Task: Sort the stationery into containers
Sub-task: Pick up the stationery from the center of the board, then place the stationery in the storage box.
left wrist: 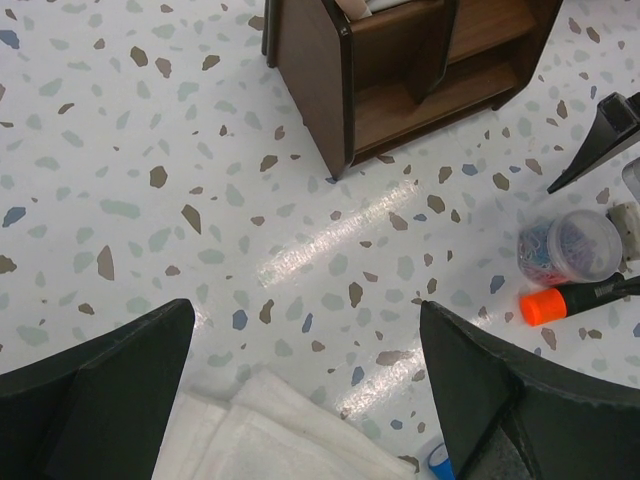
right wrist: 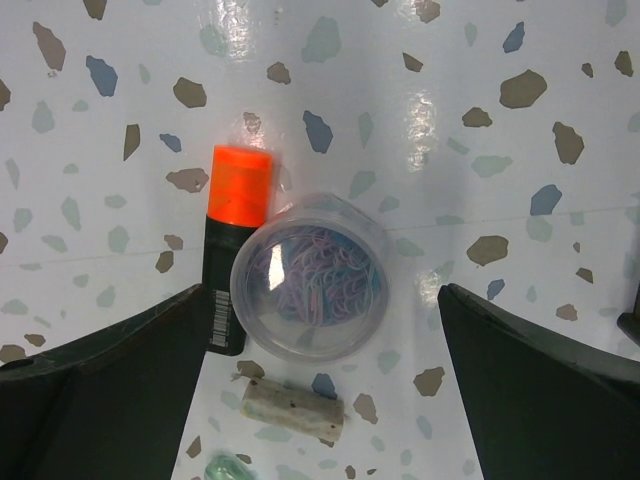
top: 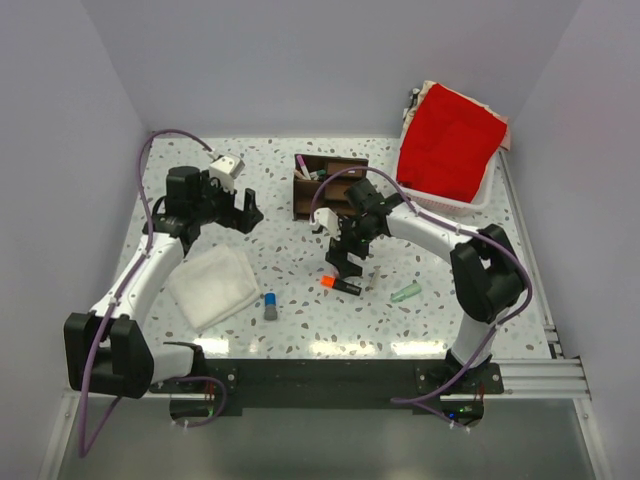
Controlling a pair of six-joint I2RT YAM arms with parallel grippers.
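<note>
Right gripper (right wrist: 318,300) spread wide and empty, fingers either side of the small round pot (right wrist: 310,275) without touching it, orange-and-black highlighter (right wrist: 238,225) just beside the pot, left gripper (left wrist: 305,320) likewise spread and empty over bare table by the white cloth (left wrist: 285,430), wooden organizer (left wrist: 400,70) beyond.

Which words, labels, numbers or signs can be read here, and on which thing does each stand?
No readable text anywhere.
One barcode label on the black body of the highlighter, right wrist view: any digits are too small to read.
</note>
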